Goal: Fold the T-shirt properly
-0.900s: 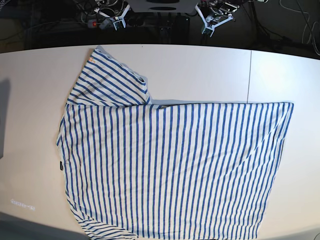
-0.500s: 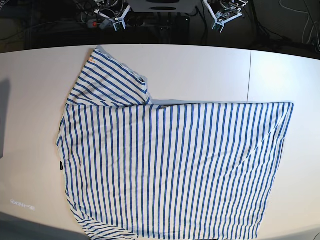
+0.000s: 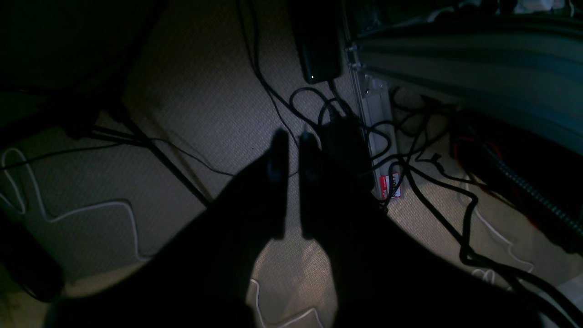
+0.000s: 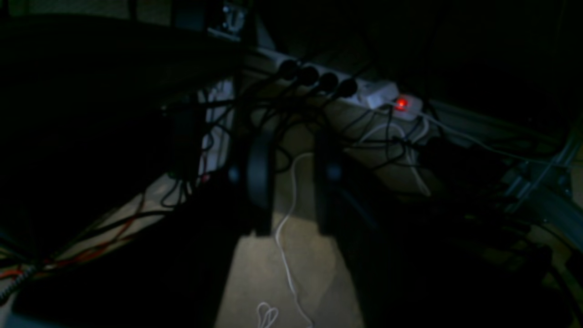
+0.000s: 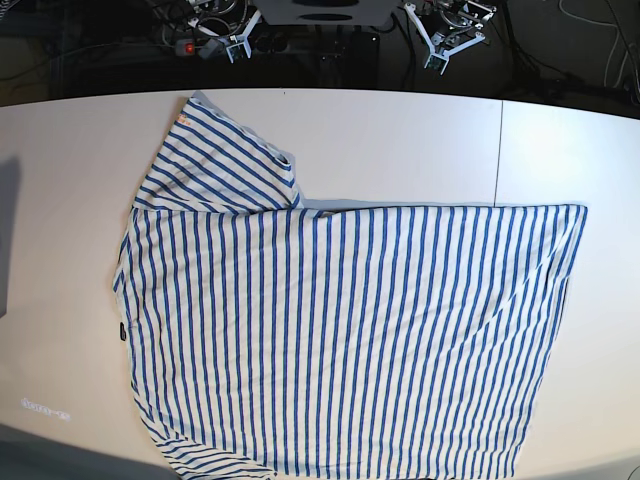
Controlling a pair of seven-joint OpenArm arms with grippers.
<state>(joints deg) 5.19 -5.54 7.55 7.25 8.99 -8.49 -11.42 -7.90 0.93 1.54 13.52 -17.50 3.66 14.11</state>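
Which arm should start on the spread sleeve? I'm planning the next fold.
Probably the right gripper: in the base view it hangs on the same side as the sleeve of the T-shirt. The left gripper is farther off.

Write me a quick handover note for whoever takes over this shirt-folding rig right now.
Left gripper: fingers nearly together, holding nothing, parked off the table over floor cables.
Right gripper: fingers apart, holding nothing, also off the table.
T-shirt: spread flat on the white table, one sleeve sticking out at the far edge, near side running off the bottom of the base view.
Done: the shirt is laid out; I can't tell whether any fold has been made.
Left: the folding.
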